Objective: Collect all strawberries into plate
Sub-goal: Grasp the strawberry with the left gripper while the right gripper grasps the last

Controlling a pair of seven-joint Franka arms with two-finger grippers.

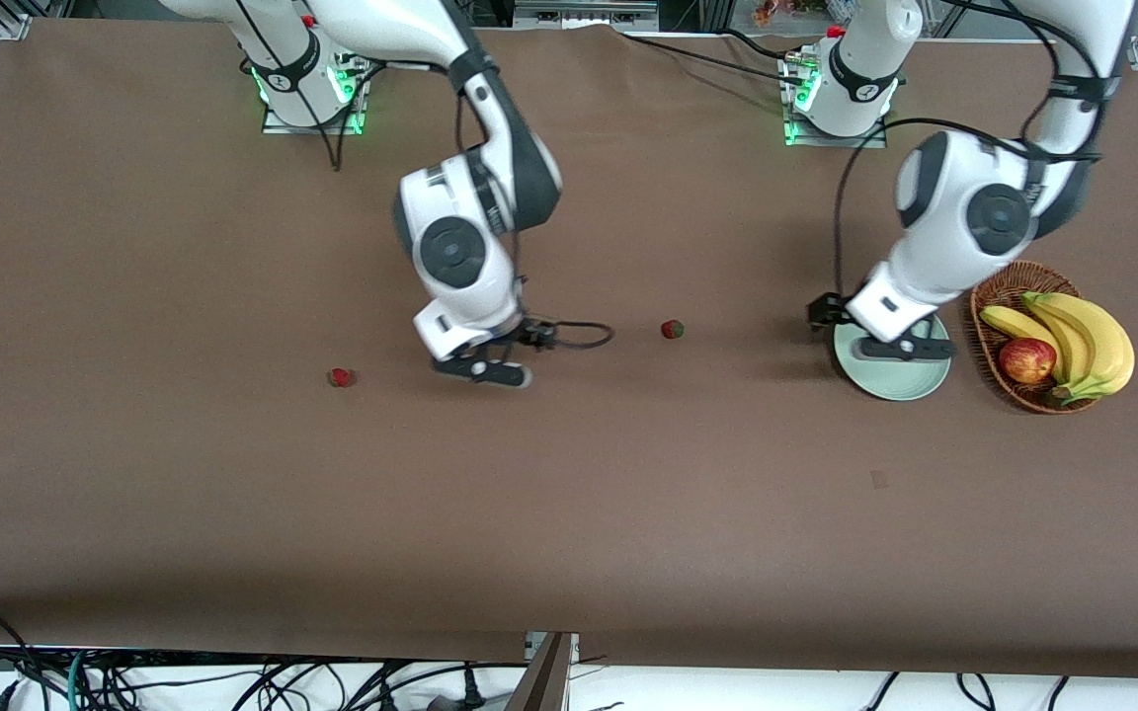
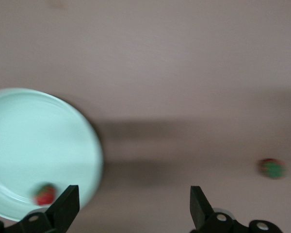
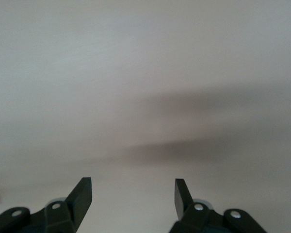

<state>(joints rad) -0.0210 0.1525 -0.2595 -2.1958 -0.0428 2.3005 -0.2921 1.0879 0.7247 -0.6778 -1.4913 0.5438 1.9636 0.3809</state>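
The left gripper [image 1: 900, 348] is hanging over the round pale mint-green plate [image 1: 910, 383], its fingers [image 2: 65, 206] spread wide and holding nothing; one small red strawberry with a green cap [image 2: 45, 194] is lying in the plate, near its rim; the plate is sitting toward the left arm's end of the brown desk [image 1: 569, 513], just beside the brown oval wicker basket [image 1: 1009, 286]; the basket is holding yellow bananas [image 1: 1088, 341] and a red-yellow apple [image 1: 1027, 359]; the right gripper [image 1: 490, 370] is hovering high over the bare middle of the desk, fingers [image 3: 82, 196] parted and empty; a second strawberry [image 1: 672, 329] is lying on the desk between the two grippers; a third strawberry [image 1: 339, 377] is lying beside the right gripper, toward the right arm's end; nothing is standing between either loose berry and the plate; black cables [image 1: 579, 336] are trailing from the right wrist.
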